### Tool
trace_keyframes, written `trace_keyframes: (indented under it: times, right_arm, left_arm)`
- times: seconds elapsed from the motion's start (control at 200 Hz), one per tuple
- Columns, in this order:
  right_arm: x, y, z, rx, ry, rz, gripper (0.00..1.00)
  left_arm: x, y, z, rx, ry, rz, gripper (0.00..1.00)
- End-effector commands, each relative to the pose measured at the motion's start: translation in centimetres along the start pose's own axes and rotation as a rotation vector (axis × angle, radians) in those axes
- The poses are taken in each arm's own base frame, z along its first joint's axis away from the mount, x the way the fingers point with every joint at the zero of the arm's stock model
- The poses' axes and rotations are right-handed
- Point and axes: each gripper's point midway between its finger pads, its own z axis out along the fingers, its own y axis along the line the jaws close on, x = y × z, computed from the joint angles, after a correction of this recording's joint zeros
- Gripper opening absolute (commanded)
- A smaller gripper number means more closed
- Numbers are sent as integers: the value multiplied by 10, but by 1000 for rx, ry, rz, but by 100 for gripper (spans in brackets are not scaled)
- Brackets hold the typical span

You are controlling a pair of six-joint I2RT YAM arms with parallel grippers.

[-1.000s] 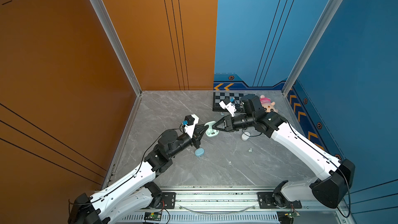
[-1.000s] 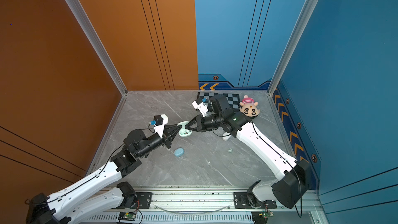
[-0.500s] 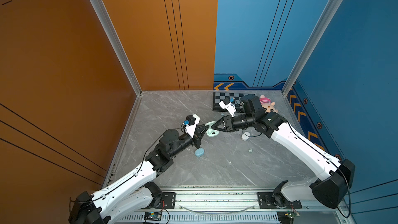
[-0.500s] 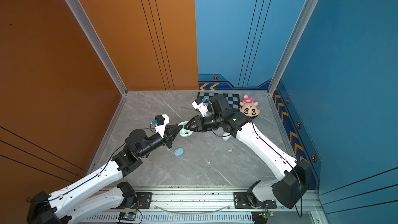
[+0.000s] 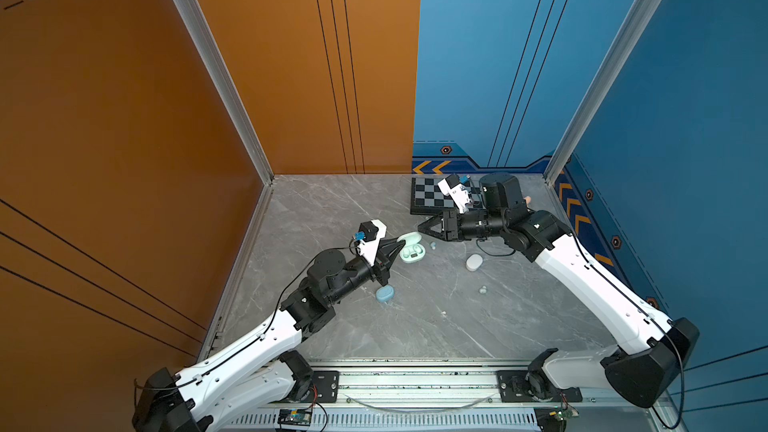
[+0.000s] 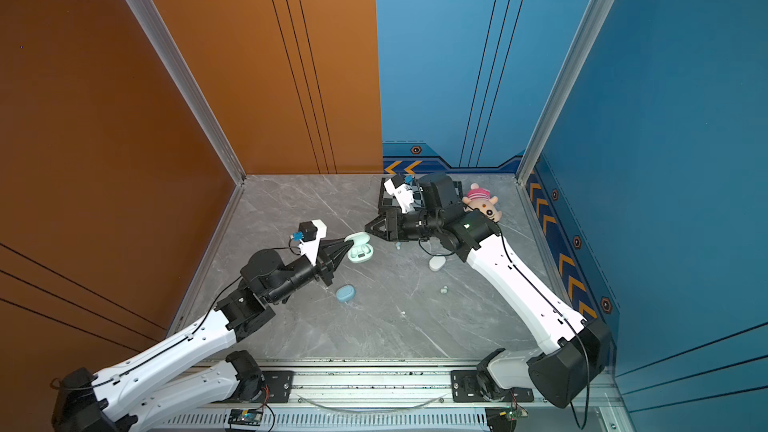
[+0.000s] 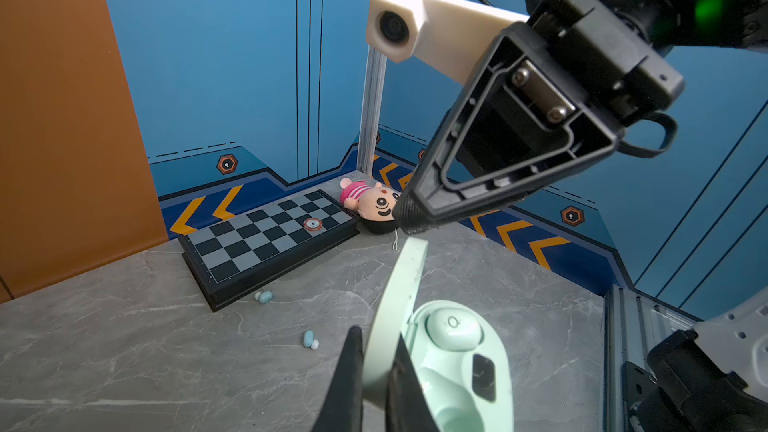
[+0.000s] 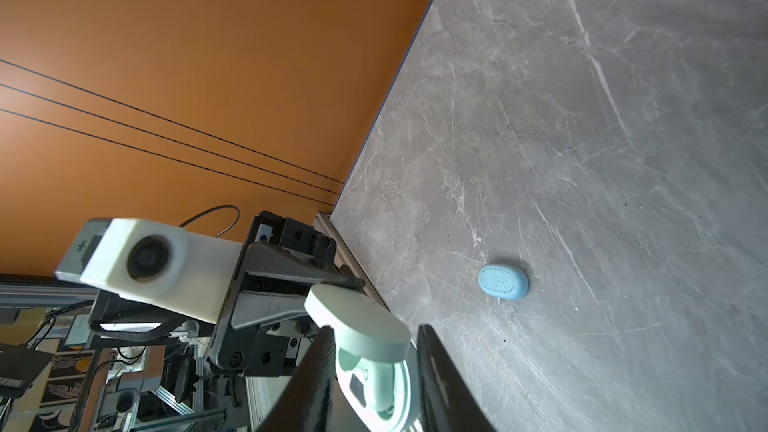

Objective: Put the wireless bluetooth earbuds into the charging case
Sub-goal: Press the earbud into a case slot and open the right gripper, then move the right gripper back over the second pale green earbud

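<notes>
Left gripper: I am pinching the raised lid of the mint case, both fingers pressed flat on it, and holding the case open.
Right gripper: I am hovering just beside the lid's upper edge with the jaws a little apart. I am carrying nothing and, as far as I can tell, touching nothing.
Mint case: it is held well above the grey table by my left gripper. One mint earbud is sitting in its seat; I cannot tell whether the second seat is filled.
Loose earbuds: two pale blue earbuds, one nearer and one farther, are lying on the table near the checkerboard. They are apart from each other and well below my right gripper.
Handling: I am expecting each bud to be very light, hard, smooth and rounded, so likely to squirt out of a hasty pinch.
Where to hold: I am planning to take a bud across its broader body, low against the table, squeezing gently.
</notes>
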Motion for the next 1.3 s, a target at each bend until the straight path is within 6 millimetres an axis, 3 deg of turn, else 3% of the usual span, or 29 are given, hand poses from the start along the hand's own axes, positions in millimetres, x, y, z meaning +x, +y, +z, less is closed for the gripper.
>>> trace_keyframes:
  times: [0.0, 0.155, 0.335, 0.46, 0.821, 1.296]
  right_arm:
    - [-21, 16, -27, 14, -108, -70, 35]
    - [-23, 7, -46, 95, -153, -63, 30]
    - [15, 3, -30, 147, -11, -120, 35]
    - [27, -1, -17, 153, 35, -114, 44]
    - [40, -14, 5, 177, 103, -108, 50]
    - [31, -28, -6, 268, 26, -80, 47]
  left_arm:
    - [-28, -10, -4, 31, -77, 27, 0]
    - [-27, -8, -5, 22, -76, 32, 0]
    - [-29, -10, -2, 29, -75, 37, 0]
    - [-31, -13, 0, 39, -77, 41, 0]
    - [-37, -18, 2, 46, -87, 45, 0]
    - [-37, -18, 0, 42, -89, 54, 0]
